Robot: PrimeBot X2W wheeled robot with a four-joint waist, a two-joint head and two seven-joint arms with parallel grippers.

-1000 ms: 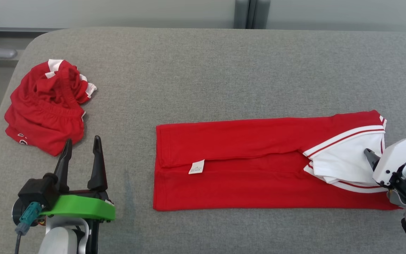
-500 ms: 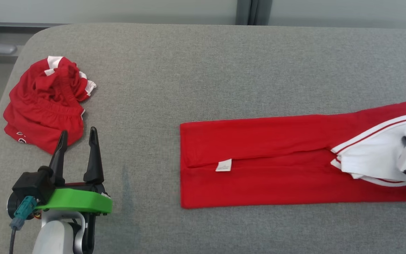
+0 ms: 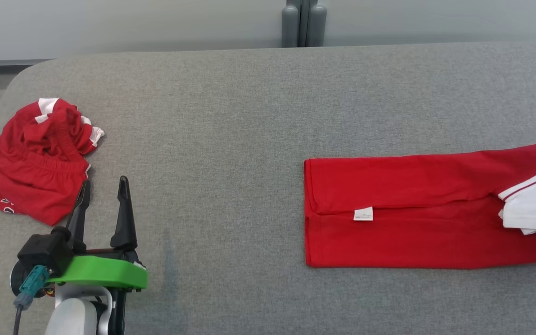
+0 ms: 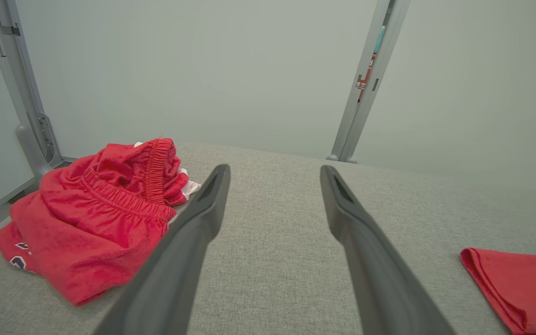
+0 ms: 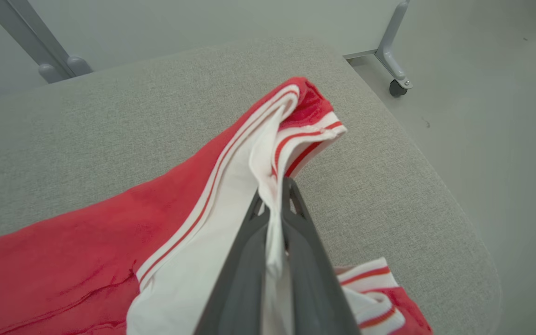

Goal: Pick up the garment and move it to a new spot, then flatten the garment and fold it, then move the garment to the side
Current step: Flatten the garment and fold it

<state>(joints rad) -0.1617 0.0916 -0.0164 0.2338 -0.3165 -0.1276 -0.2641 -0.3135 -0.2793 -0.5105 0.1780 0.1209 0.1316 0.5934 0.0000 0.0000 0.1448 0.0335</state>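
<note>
Between closed fingers of right gripper — white trim of garment pinched, red body flat on table to its left, left gripper spread wide, empty — shorts just beside its left finger.

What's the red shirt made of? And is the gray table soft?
The folded red garment looks like soft matte knit cloth: it drapes and creases. The table seems covered in gray woven fabric, its speckled weave showing; softness I can't tell. The left pincer has fingers that look like smooth hard dark plastic.
</note>
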